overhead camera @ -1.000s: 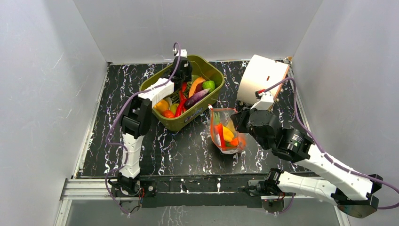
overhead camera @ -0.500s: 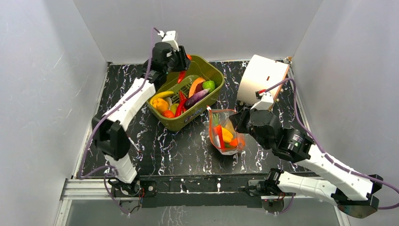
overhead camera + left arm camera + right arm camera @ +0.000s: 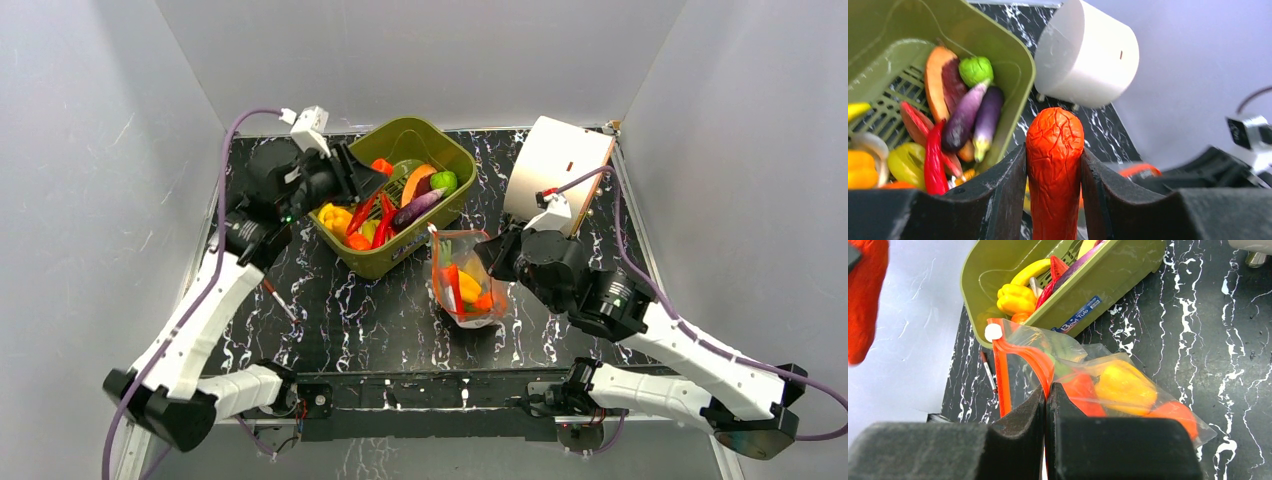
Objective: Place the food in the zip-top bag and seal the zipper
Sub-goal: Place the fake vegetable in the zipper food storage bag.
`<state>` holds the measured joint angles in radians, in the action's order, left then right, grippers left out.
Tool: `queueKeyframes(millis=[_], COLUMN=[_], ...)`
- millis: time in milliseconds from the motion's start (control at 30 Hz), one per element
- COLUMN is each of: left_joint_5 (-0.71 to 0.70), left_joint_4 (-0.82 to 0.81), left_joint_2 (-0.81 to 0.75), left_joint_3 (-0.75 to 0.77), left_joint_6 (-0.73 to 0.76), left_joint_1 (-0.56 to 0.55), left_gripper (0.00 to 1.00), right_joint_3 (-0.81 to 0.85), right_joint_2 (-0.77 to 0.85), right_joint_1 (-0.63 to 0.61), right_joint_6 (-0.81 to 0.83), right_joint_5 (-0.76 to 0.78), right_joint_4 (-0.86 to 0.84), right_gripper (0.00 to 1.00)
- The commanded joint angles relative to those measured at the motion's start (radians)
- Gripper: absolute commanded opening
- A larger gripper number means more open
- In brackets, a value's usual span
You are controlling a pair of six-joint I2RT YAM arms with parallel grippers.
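Note:
My left gripper (image 3: 368,174) is shut on a wrinkled orange-red sausage-shaped food piece (image 3: 1055,165) and holds it in the air over the near left part of the olive-green tub (image 3: 441,139). The piece shows orange in the top view (image 3: 382,166). The tub holds more food: yellow pepper (image 3: 336,217), red chillies, purple aubergine (image 3: 965,117), a green piece (image 3: 975,70). My right gripper (image 3: 1046,390) is shut on the mouth edge of the clear zip-top bag (image 3: 463,290), holding it open. The red-orange zipper (image 3: 1000,370) has a white slider (image 3: 993,332). Yellow pepper (image 3: 1125,385), red and orange pieces lie in the bag.
A white cylinder-shaped object (image 3: 555,165) leans at the back right, behind the bag. A thin pen-like stick (image 3: 278,298) lies on the black marbled table left of the bag. Grey walls close in on three sides.
My left arm has swung from the tub's far side to its left, lifting the orange-red piece out. My right gripper has shifted the bag slightly left.

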<state>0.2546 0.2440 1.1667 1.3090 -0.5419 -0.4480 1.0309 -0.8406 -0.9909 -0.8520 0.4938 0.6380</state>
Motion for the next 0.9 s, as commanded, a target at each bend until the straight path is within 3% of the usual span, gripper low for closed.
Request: queueKeyframes(millis=[0, 267, 567, 867], left_joint_5=[0.106, 0.367, 0.528, 0.488], left_joint_4=[0.088, 0.139, 0.064, 0.092], left_joint_2=[-0.106, -0.097, -0.080, -0.026], left_joint_3=[-0.059, -0.084, -0.172, -0.176], left_joint_6=[-0.069, -0.133, -0.201, -0.202], left_joint_1=[-0.004, -0.006, -0.012, -0.110], left_gripper=[0.23, 0.23, 0.23, 0.24], right_joint_3=[0.016, 0.044, 0.054, 0.055], right_joint_2=[-0.038, -0.108, -0.162, -0.184], right_joint_1=[-0.003, -0.003, -0.003, -0.003], right_joint_6=[-0.035, -0.035, -0.035, -0.032], right_joint_5=[0.011, 0.030, 0.018, -0.007], right_joint_4=[-0.086, -0.139, -0.196, -0.246], right_gripper=[0.00, 0.00, 0.00, 0.00])
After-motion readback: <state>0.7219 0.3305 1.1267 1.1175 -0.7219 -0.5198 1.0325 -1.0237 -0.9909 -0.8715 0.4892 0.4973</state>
